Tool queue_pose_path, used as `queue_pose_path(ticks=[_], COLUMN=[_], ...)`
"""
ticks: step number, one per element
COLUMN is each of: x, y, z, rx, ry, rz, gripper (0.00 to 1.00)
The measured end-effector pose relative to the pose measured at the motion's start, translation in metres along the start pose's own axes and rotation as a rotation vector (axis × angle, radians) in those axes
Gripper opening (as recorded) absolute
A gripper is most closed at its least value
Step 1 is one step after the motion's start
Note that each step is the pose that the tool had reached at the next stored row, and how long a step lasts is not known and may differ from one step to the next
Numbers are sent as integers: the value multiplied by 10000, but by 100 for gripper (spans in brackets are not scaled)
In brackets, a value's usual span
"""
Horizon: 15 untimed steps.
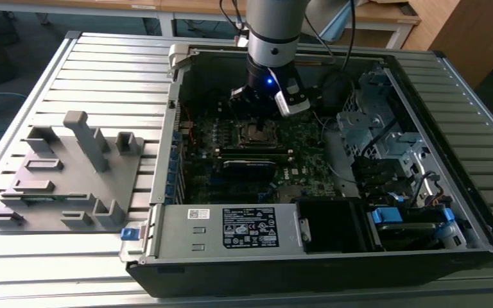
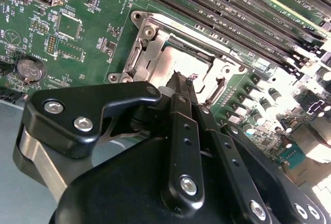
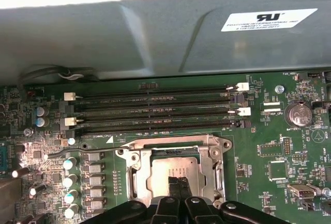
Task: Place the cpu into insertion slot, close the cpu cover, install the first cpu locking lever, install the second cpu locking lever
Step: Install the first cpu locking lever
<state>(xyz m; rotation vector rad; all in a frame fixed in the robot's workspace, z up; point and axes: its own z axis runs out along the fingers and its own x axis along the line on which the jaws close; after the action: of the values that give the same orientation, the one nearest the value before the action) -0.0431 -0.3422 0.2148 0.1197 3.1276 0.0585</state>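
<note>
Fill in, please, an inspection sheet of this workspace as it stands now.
Surface: slatted metal table, carrying an open computer case.
Job's things: cpu lies flat inside the window of the cpu cover, on the motherboard.
Clutter: grey fixture tray with upright posts, beside the case on the exterior view's left.
Grippers: gripper directly over the cpu, jaws closed together.
Cables: black cables hang beside the arm.
Surroundings: wooden desks behind the table.

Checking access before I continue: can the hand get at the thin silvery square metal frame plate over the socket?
Likely yes: the hand hangs right above the silvery frame plate, with nothing between them.
</note>
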Motion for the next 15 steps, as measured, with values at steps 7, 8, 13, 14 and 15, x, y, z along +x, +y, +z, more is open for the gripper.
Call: queue_pose_path(ticks=[7,8,13,14,15], x=[0,0,0,0,0], y=[0,0,1,1,1], z=[-18,-21,-40,-45,-50], rx=[4,4,3,4,4], ry=[2,2,1,2,2], rz=[0,0,0,0,0], gripper=[11,11,11,11,11])
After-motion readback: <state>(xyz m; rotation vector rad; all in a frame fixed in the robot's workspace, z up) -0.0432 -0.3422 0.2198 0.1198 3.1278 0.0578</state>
